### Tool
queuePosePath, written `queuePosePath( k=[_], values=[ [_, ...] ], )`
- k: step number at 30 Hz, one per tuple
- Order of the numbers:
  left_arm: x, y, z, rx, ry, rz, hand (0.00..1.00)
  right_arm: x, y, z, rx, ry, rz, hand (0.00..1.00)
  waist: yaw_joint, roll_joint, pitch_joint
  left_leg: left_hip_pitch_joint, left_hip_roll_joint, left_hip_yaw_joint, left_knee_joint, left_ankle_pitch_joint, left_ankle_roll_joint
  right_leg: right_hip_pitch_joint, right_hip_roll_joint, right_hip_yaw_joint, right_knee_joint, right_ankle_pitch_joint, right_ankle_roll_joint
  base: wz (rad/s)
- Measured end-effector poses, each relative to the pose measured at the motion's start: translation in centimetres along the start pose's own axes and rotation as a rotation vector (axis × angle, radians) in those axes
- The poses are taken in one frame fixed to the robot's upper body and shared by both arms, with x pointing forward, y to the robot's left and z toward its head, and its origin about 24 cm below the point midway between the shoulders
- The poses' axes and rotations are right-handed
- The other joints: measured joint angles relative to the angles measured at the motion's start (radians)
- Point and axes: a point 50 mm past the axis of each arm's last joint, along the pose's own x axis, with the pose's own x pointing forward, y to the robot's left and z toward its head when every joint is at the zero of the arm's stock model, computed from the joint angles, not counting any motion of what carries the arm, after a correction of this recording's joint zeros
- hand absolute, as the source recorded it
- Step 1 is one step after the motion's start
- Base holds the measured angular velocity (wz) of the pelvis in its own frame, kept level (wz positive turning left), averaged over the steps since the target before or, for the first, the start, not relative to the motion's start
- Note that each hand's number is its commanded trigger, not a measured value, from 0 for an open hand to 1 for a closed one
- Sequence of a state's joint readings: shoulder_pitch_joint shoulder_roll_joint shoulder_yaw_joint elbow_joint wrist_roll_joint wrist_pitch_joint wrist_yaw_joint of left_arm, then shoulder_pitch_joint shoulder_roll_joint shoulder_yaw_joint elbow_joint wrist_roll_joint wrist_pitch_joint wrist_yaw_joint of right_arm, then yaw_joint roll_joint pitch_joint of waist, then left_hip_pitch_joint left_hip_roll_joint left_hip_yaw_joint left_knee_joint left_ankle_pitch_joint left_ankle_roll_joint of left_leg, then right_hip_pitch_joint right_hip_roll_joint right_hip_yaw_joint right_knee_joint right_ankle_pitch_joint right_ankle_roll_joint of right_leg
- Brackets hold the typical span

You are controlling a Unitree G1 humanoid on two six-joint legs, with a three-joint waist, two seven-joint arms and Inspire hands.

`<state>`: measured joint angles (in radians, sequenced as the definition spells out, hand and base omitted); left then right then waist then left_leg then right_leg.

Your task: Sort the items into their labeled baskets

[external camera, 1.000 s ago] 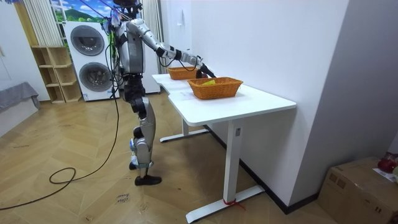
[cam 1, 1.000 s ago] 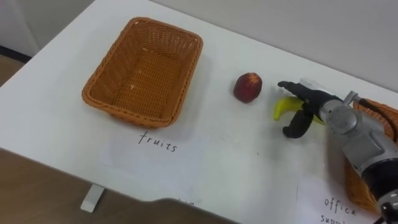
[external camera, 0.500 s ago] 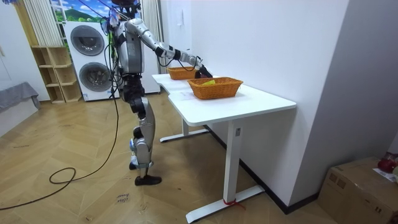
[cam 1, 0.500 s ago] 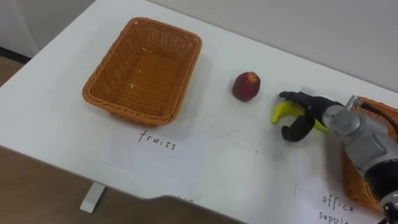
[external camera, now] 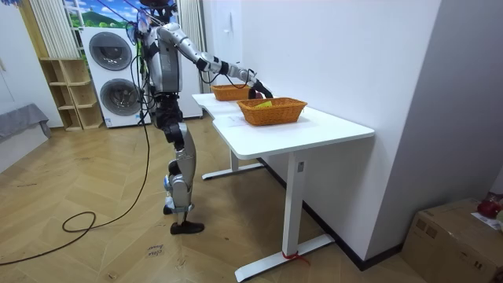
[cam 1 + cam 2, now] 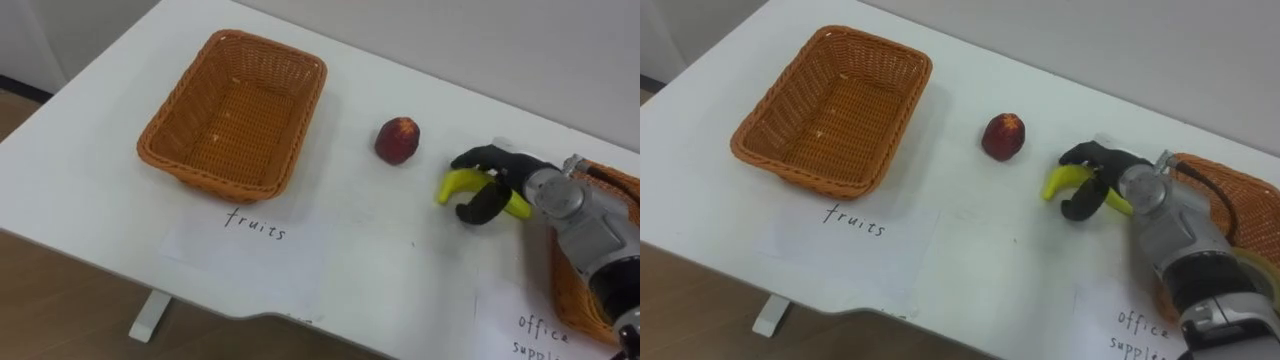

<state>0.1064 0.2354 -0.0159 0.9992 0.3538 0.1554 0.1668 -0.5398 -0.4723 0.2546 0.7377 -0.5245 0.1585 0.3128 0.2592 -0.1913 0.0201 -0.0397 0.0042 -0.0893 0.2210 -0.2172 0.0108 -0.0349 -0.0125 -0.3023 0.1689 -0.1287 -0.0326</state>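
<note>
Yellow curved banana gripped by right hand.

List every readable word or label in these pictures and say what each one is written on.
"fruits": handwritten on the white paper sheet in front of the left wicker basket.
"office": handwritten on the second paper sheet in front of the right wicker basket. A word below it starts "supp" and is cut off by the picture's edge.
</note>
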Motion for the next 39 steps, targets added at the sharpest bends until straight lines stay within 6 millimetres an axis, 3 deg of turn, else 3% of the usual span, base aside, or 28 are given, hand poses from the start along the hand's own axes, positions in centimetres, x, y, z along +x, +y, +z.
queuePosePath(
  k=[8,22,29,31,34,37,39],
  values=[
    [0.0,0.1,0.1,0.001,-0.003,0.001,0.0,0.0,-0.1,-0.3,-0.023,0.026,-0.012,1.0,0.018,-0.001,-0.0002,0.0,0.0,0.0,-0.001,0.0,0.0,-0.001,0.0,0.0,0.0,0.0,0.0,0.0],
    [0.0,-0.2,0.1,0.035,-0.01,-0.012,0.0,-0.1,-0.1,-0.2,-0.001,0.018,0.013,1.0,0.016,-0.006,0.0036,-0.001,0.001,0.006,-0.009,0.0,0.0,-0.003,0.0,0.002,0.002,0.0,0.0,0.0],
    [0.1,0.1,0.1,0.028,-0.014,0.002,0.0,-0.1,-0.1,0.1,0.033,-0.007,0.013,1.0,0.015,-0.013,0.0002,0.001,0.002,0.01,-0.014,0.001,-0.001,-0.008,0.001,0.01,0.001,0.0,0.0,-0.02],
    [0.1,0.3,0.1,0.028,-0.014,0.004,0.0,-0.2,-0.3,0.9,0.035,-0.041,0.003,1.0,-0.001,-0.018,-0.0025,0.002,0.002,0.013,-0.015,0.001,-0.001,-0.008,0.004,0.028,-0.001,0.0,0.0,-0.02],
    [0.0,0.3,0.2,0.024,-0.022,0.005,0.0,-0.7,-0.4,1.9,0.021,-0.093,-0.004,1.0,-0.012,-0.01,0.0026,0.011,0.002,0.021,-0.017,0.001,0.0,-0.008,0.005,0.041,-0.001,0.0,0.0,-0.07],
    [0.0,0.2,-0.1,0.024,-0.017,0.007,0.0,-1.0,-0.4,2.5,0.007,-0.127,-0.01,1.0,-0.016,-0.009,0.0022,0.015,0.003,0.025,-0.017,0.001,0.0,-0.008,0.004,0.049,0.0,0.0,0.0,-0.11],
    [-0.1,0.2,-0.1,0.001,-0.013,0.019,0.0,-1.5,-0.8,3.5,-0.001,-0.174,-0.036,1.0,-0.04,-0.007,0.0015,0.015,0.003,0.032,-0.016,0.001,0.0,-0.008,0.002,0.049,-0.001,0.0,0.0,-0.02]
  ],
)
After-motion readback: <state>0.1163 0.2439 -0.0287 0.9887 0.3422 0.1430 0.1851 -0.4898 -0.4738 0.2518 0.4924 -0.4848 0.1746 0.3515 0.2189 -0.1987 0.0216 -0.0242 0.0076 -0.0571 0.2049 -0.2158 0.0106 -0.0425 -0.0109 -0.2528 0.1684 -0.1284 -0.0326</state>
